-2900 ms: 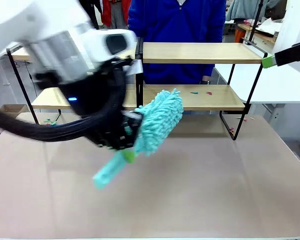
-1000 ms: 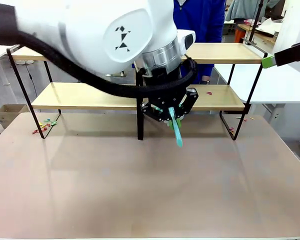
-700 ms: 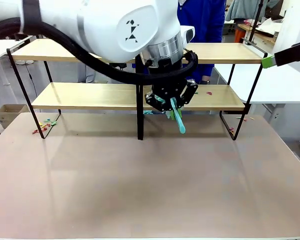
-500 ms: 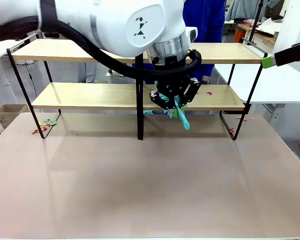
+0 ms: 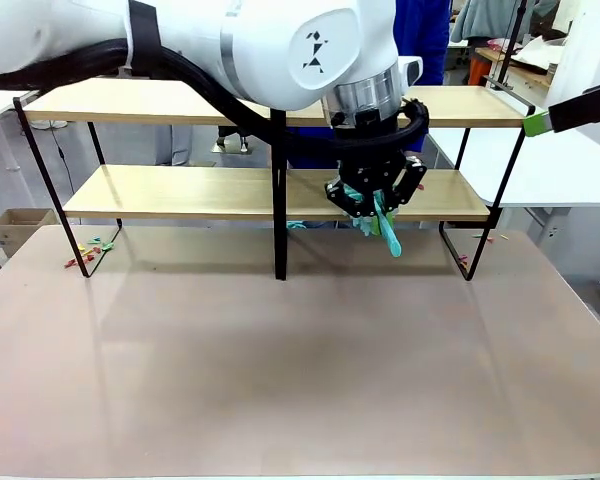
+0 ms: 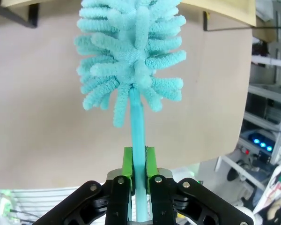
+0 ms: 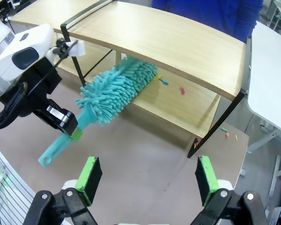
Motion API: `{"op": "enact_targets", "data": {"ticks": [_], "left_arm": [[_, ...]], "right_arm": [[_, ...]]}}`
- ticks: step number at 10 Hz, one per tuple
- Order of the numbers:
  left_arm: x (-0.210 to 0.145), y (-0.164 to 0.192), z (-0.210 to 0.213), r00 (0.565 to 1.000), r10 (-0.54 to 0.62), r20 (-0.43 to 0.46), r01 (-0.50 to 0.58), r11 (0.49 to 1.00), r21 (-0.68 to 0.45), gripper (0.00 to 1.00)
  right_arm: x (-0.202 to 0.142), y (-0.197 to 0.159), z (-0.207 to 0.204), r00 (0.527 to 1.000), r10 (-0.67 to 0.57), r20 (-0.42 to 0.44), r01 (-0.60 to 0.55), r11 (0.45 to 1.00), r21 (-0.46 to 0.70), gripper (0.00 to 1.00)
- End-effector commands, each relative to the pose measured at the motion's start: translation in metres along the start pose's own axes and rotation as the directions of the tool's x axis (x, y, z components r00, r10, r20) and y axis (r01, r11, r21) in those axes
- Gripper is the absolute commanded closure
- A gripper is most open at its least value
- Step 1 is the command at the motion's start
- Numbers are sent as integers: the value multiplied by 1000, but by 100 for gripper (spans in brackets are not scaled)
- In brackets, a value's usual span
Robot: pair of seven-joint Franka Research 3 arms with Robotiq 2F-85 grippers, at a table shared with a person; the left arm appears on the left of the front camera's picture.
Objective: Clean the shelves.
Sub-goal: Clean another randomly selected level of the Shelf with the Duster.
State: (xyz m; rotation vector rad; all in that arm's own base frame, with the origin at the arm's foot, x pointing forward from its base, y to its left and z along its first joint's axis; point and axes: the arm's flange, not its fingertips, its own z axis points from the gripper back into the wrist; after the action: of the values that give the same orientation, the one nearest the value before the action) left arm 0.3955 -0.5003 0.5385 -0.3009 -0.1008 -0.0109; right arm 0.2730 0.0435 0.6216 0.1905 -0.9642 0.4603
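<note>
Inside the shelves point(image 7: 178, 42) I slant the duster point(image 7: 119, 86) toward the scraps point(image 7: 181, 90), left gripper point(image 6: 139, 161) clamping its handle; right gripper point(image 7: 149, 180) spread wide

Matte beige-pink tabletop point(image 5: 280, 380), white side table point(image 5: 568, 168) at right, grey floor point(image 5: 2, 168), cardboard box point(image 5: 4, 226) at left

shelves point(image 5: 160, 101) on beige table point(image 5: 280, 380), scraps point(image 7: 181, 90) on lower board point(image 5: 180, 193)
</note>
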Motion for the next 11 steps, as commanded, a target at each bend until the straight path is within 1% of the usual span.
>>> {"op": "enact_targets", "data": {"ticks": [1, 2, 3, 4, 5, 6, 9, 10, 11], "left_arm": [[11, -4, -1, 991, -113, -77, 111, 993, -30, 88], [10, -9, -2, 988, -130, -88, 124, 990, -69, 88], [9, -16, -3, 989, -121, -90, 111, 987, -114, 88], [6, -29, -3, 992, -76, -100, 57, 982, -179, 88], [5, -44, -2, 993, -23, -115, -1, 978, -209, 88], [4, -57, -2, 990, 15, -142, -46, 975, -216, 88], [-3, -95, -10, 979, 40, -201, -84, 973, -216, 88], [-4, -105, -14, 978, 38, -205, -88, 968, -237, 88], [-7, -113, -12, 987, 16, -163, -67, 948, -313, 88]], "right_arm": [[0, 0, 0, 1000, 0, 1, 0, 1000, 1, 0], [0, 0, 0, 1000, 0, 1, 0, 1000, 1, 0], [0, 0, 0, 1000, 0, 1, 0, 1000, 1, 0], [0, 0, 0, 1000, 0, 1, 0, 1000, 1, 0], [0, 0, 0, 1000, 0, 1, 0, 1000, 1, 0], [0, 0, 0, 1000, 0, 1, 0, 1000, 1, 0], [0, 0, 0, 1000, 0, 1, 0, 1000, 1, 0], [0, 0, 0, 1000, 0, 1, 0, 1000, 1, 0], [0, 0, 0, 1000, 0, 1, 0, 1000, 1, 0]]}}
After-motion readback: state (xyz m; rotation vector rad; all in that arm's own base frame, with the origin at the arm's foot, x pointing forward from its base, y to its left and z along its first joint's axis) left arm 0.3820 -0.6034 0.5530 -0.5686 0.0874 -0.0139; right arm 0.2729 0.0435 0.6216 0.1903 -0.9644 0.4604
